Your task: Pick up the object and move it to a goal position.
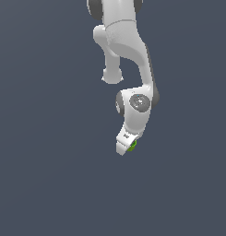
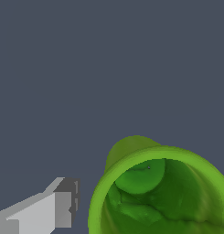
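Observation:
The object, a bright green cup [image 2: 159, 192] with a darker hollow inside, fills the lower part of the wrist view, its open top facing the camera. One grey-white finger [image 2: 54, 210] stands beside it with a narrow gap to the rim. The other finger barely shows at the frame edge, right at the cup's opposite rim. In the exterior view the white gripper [image 1: 126, 146] points down below the arm. Only a sliver of the green cup [image 1: 132, 145] shows at the fingertips, on the exterior view's right side. The jaws stand wide on either side of the cup.
The white arm [image 1: 128, 55] reaches down from the top of the exterior view. Around it is only a plain dark blue-grey background. No goal marker shows.

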Controlling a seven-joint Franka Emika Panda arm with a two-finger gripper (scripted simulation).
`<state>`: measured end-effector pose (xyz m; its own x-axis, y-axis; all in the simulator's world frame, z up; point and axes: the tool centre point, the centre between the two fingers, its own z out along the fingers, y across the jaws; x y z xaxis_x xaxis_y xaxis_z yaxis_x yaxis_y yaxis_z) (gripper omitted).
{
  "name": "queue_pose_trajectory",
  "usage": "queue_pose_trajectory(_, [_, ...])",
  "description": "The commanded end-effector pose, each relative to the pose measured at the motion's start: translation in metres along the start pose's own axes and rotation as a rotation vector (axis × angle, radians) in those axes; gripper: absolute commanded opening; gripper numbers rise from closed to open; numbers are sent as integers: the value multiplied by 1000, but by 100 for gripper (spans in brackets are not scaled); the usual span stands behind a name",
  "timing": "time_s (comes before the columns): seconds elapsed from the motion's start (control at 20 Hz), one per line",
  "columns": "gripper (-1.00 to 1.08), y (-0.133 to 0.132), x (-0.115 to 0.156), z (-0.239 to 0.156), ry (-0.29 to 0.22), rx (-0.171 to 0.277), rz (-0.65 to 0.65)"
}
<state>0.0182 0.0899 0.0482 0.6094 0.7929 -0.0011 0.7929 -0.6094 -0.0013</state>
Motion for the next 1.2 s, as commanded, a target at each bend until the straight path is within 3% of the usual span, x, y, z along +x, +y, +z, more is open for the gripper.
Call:
queue_pose_trajectory(0.0, [100,1,1,5,1,-1,0])
queue_pose_trajectory(0.1, [100,1,1,6,1,-1,0])
queue_pose_trajectory(0.15, [-100,1,1,6,1,-1,0])
queue_pose_trajectory(1.15, [-100,13,11,0,1,-2,0])
